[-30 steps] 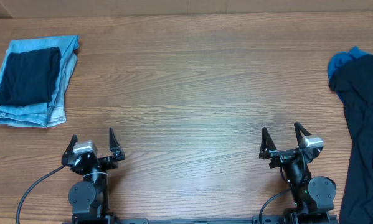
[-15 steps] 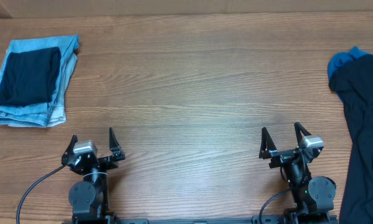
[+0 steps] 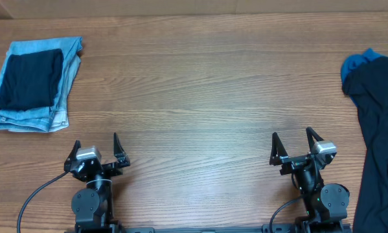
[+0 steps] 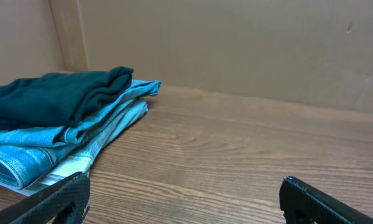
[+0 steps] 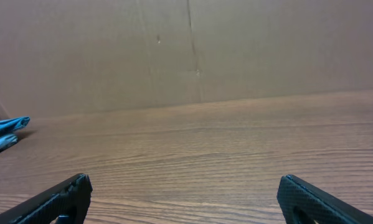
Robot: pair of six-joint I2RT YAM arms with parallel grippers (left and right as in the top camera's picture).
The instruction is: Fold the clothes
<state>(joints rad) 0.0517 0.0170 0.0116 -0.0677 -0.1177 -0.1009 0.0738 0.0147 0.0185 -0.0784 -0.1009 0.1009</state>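
Note:
The clothes (image 3: 381,129), a crumpled black garment, lie at the table's right edge and run down out of the overhead view. My right gripper (image 3: 291,133) stands open near the front edge, a short way left of them, with nothing between its fingers (image 5: 185,180). My left gripper (image 3: 96,140) is open too, at the front left, far from the clothes, and holds nothing (image 4: 184,183). Both wrist views show only bare wood between the jaws.
Folded light-blue jeans (image 3: 32,97) lie at the back left with a dark folded garment (image 3: 28,77) on top, also in the left wrist view (image 4: 55,99). A bright blue garment (image 3: 359,61) peeks out behind the clothes. A cardboard wall (image 5: 186,50) backs the table.

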